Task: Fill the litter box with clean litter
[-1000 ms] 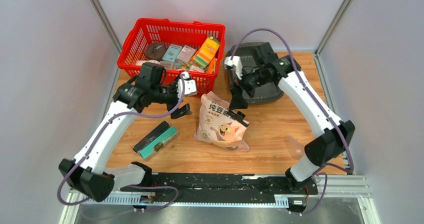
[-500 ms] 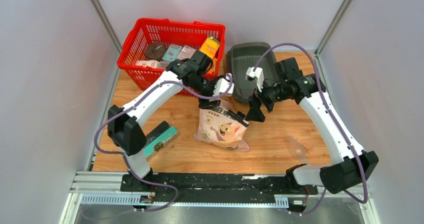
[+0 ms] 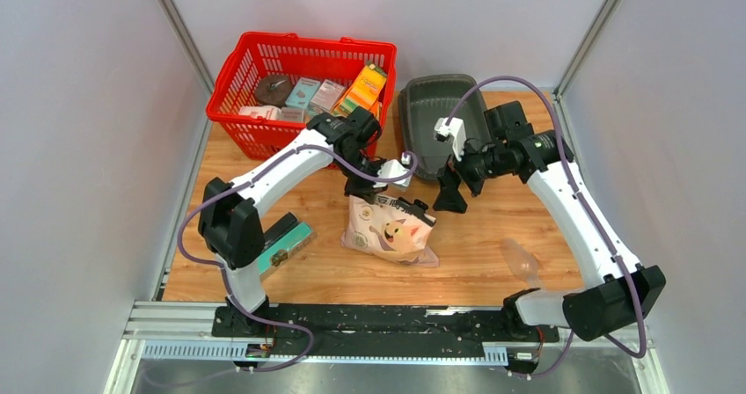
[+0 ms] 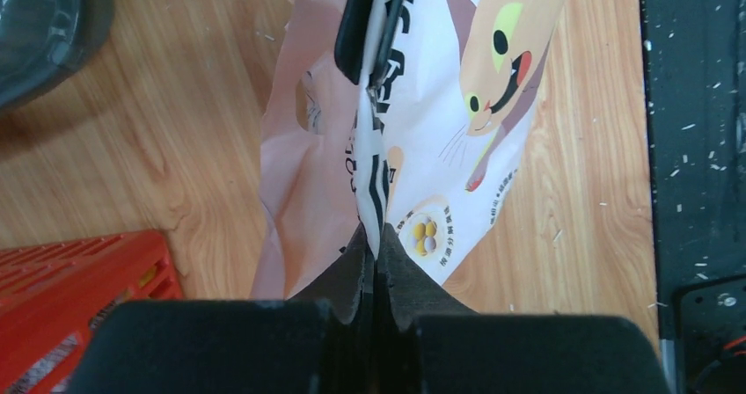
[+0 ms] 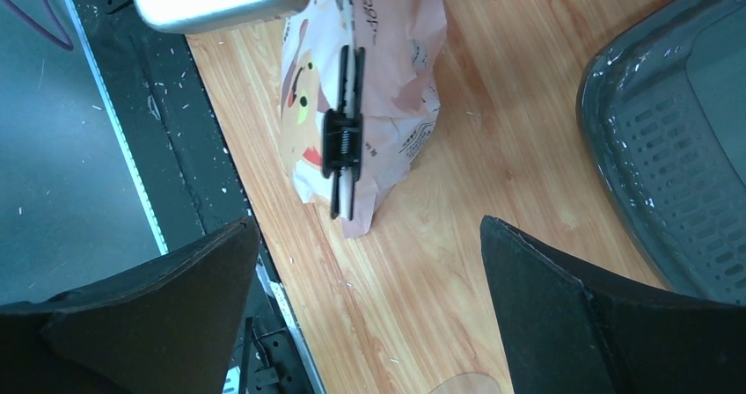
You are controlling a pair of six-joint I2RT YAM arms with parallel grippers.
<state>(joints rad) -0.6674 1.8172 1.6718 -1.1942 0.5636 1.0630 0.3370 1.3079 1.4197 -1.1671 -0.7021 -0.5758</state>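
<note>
The pinkish-beige litter bag [image 3: 393, 229] with a cartoon cat stands mid-table, its folded top held by a black clip [image 3: 414, 207]. The clean litter itself is hidden inside the bag. My left gripper [image 3: 368, 192] is shut on the bag's folded top edge [image 4: 373, 192], its tips [image 4: 376, 240] pinching the striped fold below the clip [image 4: 369, 25]. My right gripper [image 3: 449, 197] hangs open just right of the bag, over bare wood [image 5: 368, 236], with the bag [image 5: 369, 86] ahead of it. The dark grey litter box [image 3: 437, 104] lies behind, beside the basket.
A red mesh basket [image 3: 299, 69] with several packages stands at the back left. A teal-and-black box [image 3: 280, 241] lies front left. A clear plastic piece [image 3: 520, 259] rests front right. The black rail [image 3: 387, 319] runs along the near edge.
My left arm swung from the basket to the bag and its gripper closed on the bag's top edge. My right arm moved to the right, away from the bag, then held still.
</note>
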